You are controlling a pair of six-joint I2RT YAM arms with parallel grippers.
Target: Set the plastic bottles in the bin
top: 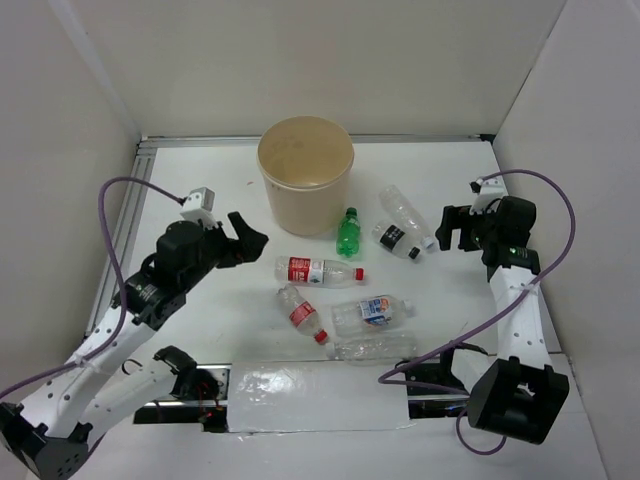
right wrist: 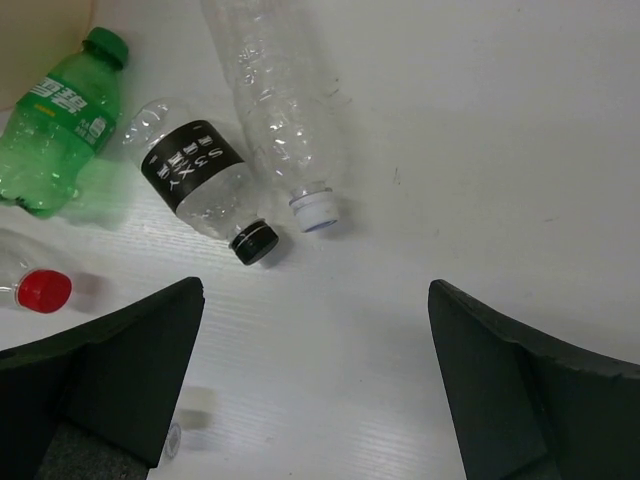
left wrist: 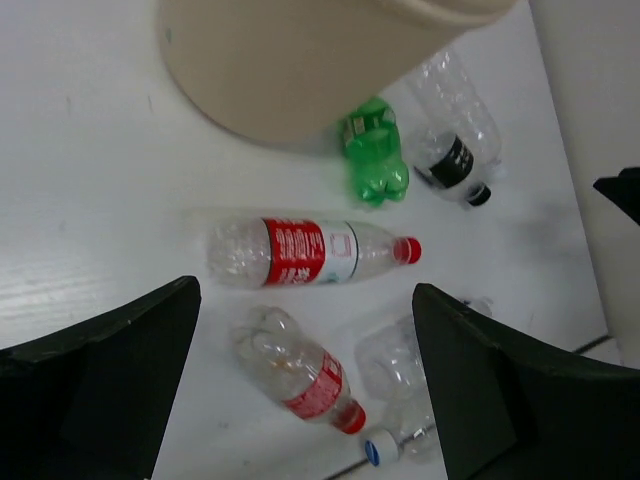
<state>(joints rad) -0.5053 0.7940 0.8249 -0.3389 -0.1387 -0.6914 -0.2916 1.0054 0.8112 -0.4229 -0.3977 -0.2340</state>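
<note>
Clear red-labelled plastic bottle [top: 318, 270]: likely light, crushable, slick; hold mid-body.
Black left gripper [top: 251, 232], right gripper [top: 451, 231]: spread wide, empty.

Green bottle [right wrist: 55, 125]: upper left, lying
Black-label bottle [right wrist: 195, 180]: beside clear bottle [right wrist: 285, 110]
Red cap [right wrist: 43, 290]: left edge
Right gripper [right wrist: 312, 300]: jaws apart, empty

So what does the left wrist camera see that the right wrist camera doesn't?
Only the left wrist view shows most of the tan bin, the whole red-labelled bottle, a second red-labelled bottle and a blue cap. Only the right wrist view shows the white cap of the unlabelled bottle. Both show the green bottle, the black-labelled bottle and the clear unlabelled bottle.
</note>
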